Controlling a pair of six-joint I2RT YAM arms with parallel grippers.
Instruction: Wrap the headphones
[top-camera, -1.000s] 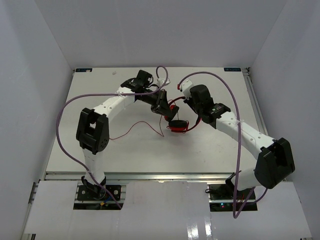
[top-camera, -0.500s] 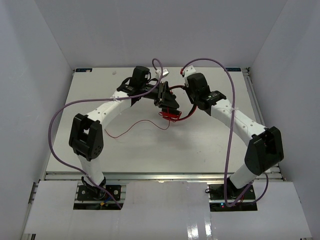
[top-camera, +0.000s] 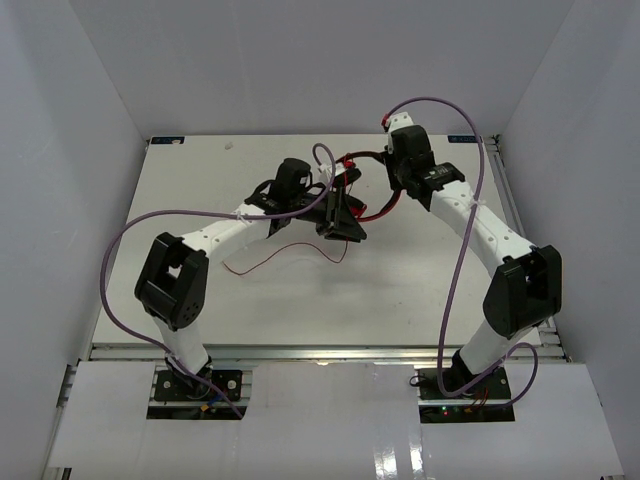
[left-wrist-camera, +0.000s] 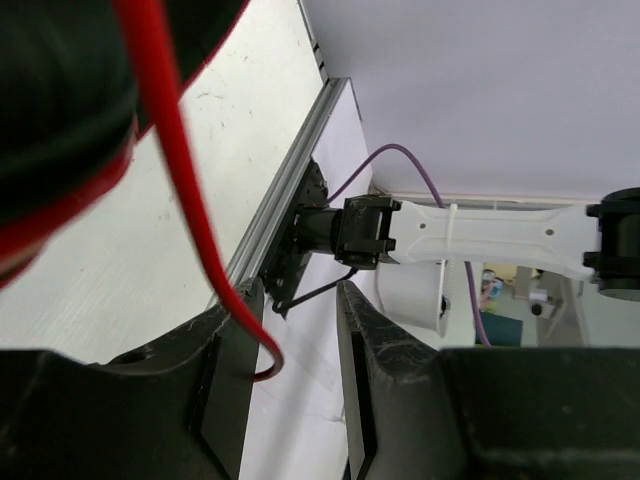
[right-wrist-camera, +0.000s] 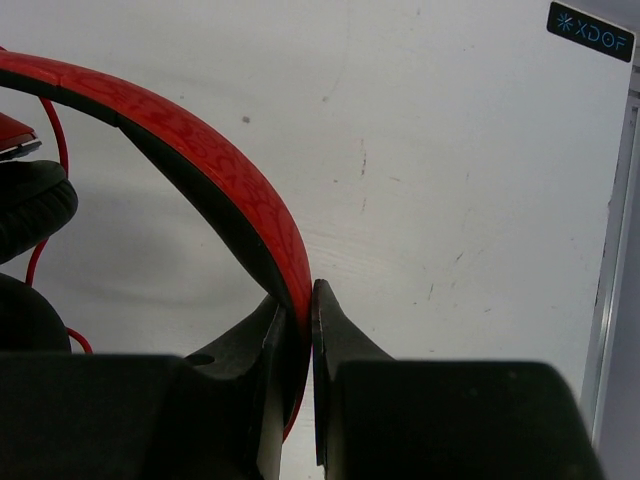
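Observation:
The headphones hang above the middle of the white table (top-camera: 200, 200), their red headband (top-camera: 378, 213) arching between the two grippers. My right gripper (top-camera: 385, 160) (right-wrist-camera: 300, 292) is shut on the red headband (right-wrist-camera: 220, 160), with a black ear pad (right-wrist-camera: 30, 210) at the left edge of the right wrist view. My left gripper (top-camera: 343, 222) (left-wrist-camera: 297, 300) is open just under an ear cup (left-wrist-camera: 60, 120). The thin red cord (left-wrist-camera: 190, 210) drops past its left finger and curls loosely into the gap. The rest of the cord (top-camera: 285, 249) trails on the table toward the left.
Thick purple robot cables (top-camera: 130, 240) (top-camera: 470, 230) loop over both arms. White walls close in the table on three sides. A metal rail (left-wrist-camera: 280, 200) runs along the table edge, with the right arm's base (left-wrist-camera: 480, 235) beyond it. A small black label (right-wrist-camera: 590, 30) sits at the table's far corner.
My right gripper has carried the headphones up and toward the far edge. My left gripper has opened, and the trailing cord has been dragged along the table.

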